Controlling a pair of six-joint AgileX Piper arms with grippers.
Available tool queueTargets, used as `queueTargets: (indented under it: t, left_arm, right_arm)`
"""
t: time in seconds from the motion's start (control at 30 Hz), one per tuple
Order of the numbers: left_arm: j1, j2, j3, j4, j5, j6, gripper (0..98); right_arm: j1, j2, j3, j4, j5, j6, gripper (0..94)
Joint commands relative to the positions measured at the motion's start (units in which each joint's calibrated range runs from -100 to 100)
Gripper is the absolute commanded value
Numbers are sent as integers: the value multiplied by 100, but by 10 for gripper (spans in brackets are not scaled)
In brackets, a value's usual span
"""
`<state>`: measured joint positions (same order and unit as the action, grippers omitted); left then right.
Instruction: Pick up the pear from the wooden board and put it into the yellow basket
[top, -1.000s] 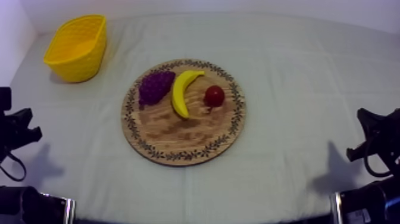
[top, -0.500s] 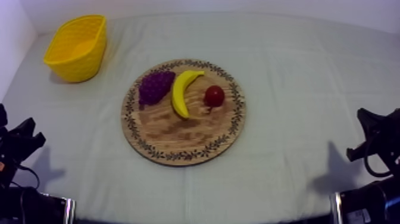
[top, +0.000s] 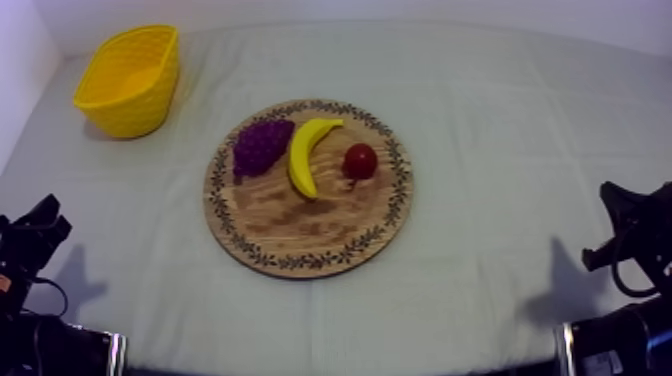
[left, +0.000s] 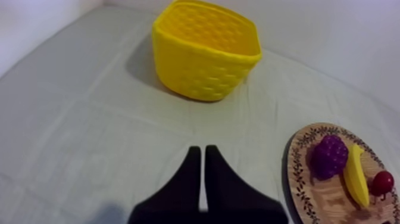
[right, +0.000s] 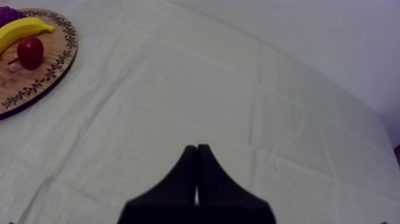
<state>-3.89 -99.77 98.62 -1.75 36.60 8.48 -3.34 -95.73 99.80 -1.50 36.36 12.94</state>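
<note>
Holding grapes (top: 262, 145), banana (top: 308, 152) and small red fruit (top: 360, 160), your board (top: 300, 235) sits apart from the basket (top: 128, 80). Your left hand (left: 199, 150) and right hand (right: 196, 148) hang well above the table, closed on nothing.

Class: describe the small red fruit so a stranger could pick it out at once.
At the middle of the table lies a round wooden board with a patterned rim, carrying three toy fruits in a row. The small red fruit sits beside the banana, on the side away from the bunch of grapes. It alone is round and red.
</note>
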Motion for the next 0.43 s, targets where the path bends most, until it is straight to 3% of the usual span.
queueTargets:
  t: [0.0, 0.4]
  left_arm:
    - [1, -5, 3, -3, 3, 4, 0]
    - [1, -5, 4, -8, 2, 20, 0]
  right_arm:
    - [-3, -3, -2, 1, 2, 3, 4]
    - [-3, -3, -2, 1, 2, 3, 4]
